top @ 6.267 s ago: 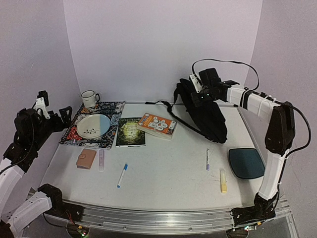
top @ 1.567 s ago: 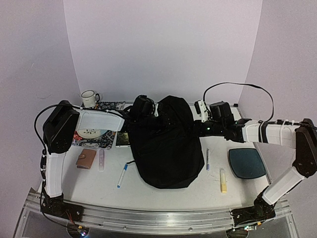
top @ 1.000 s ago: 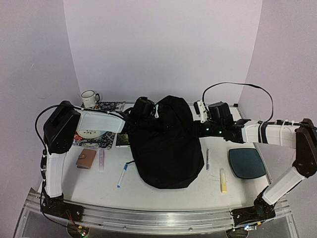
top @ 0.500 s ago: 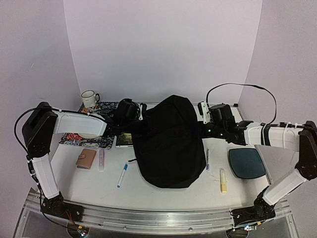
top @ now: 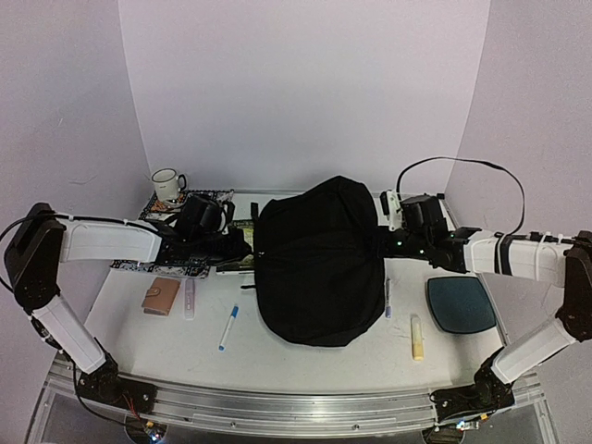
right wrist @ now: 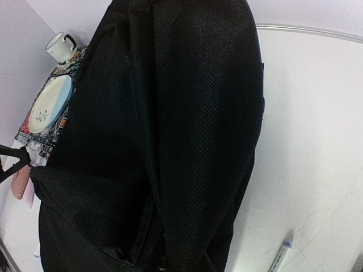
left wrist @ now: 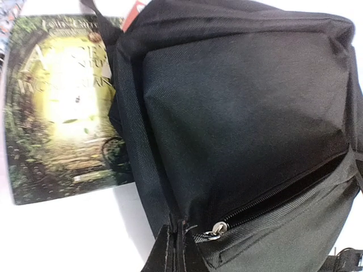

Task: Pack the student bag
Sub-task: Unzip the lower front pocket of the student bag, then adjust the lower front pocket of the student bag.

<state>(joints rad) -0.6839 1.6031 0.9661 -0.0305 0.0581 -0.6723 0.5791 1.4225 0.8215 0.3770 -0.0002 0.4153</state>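
The student bag [top: 319,264], a large black backpack, lies in the middle of the table and fills both wrist views [left wrist: 244,113] [right wrist: 170,124]. My left gripper [top: 240,248] is at the bag's left edge. In the left wrist view the left gripper [left wrist: 176,255] is shut on the tab of the silver zip pull [left wrist: 218,228]. My right gripper [top: 380,242] presses against the bag's right edge. Its fingers are hidden under the fabric in the right wrist view.
A green book [left wrist: 57,107] lies partly under the bag's left side. A mug [top: 167,183] and a patterned mat [top: 199,199] sit at the back left. A brown wallet [top: 161,295] and a blue pen [top: 228,326] lie in front. To the right are a second pen [top: 388,301], a yellow tube [top: 417,337] and a dark-teal pad [top: 461,304].
My left arm has drawn back to the left while drawing the zip pull along. The right gripper has shifted slightly right. The bag still lies in about the same place.
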